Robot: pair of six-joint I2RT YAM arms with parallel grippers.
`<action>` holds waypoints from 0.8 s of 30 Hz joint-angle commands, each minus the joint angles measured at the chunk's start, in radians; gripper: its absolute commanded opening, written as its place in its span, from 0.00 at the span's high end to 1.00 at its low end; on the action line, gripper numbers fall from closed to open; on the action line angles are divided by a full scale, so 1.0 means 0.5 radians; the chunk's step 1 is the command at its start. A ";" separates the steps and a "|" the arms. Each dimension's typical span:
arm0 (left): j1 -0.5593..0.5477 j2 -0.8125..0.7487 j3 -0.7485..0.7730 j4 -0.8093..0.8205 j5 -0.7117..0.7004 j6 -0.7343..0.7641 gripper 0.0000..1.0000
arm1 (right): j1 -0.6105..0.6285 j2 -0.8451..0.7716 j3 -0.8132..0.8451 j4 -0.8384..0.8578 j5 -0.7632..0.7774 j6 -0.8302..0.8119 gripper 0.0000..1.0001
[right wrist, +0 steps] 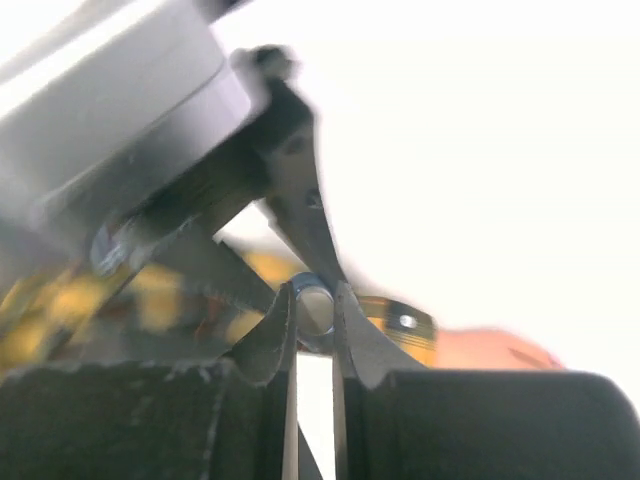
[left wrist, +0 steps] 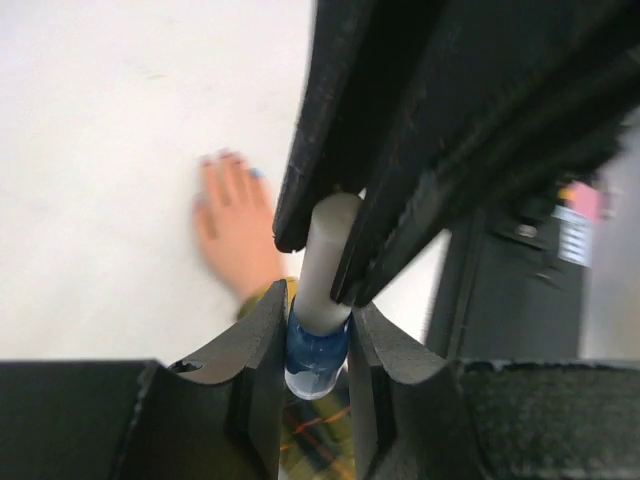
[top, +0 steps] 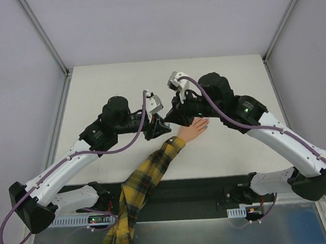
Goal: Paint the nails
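- The left gripper (left wrist: pixel 318 328) is clamped tight on the small blue glass polish bottle (left wrist: pixel 316 360), steadying it.
- The right gripper (right wrist: pixel 315 300) pinches the white cylindrical cap (left wrist: pixel 326 255), probably to draw out the brush.
- Tiny nails (left wrist: pixel 225 157), at least one of them blue, tip the peach-coloured hand (left wrist: pixel 238 235), which lies flat just beyond the bottle.

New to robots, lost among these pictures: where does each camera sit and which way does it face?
Top: above and behind, looking down on the table; left arm, right arm and hand show.
Left wrist: faces the left fingers shut on a blue bottle.
Right wrist: faces the right fingers shut on its cap.
Shared: both wrist views show the cap.
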 commanded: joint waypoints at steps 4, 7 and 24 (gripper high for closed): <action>0.065 0.103 0.004 0.162 -1.401 0.138 1.00 | 0.490 0.230 0.081 0.028 1.622 1.027 0.99; 0.062 0.091 -0.029 0.162 -1.340 0.160 1.00 | 0.487 0.225 0.071 0.105 1.675 0.991 1.00; 0.059 0.035 0.038 0.143 0.810 0.056 1.00 | -0.031 -0.202 0.056 -0.116 -0.357 0.043 0.42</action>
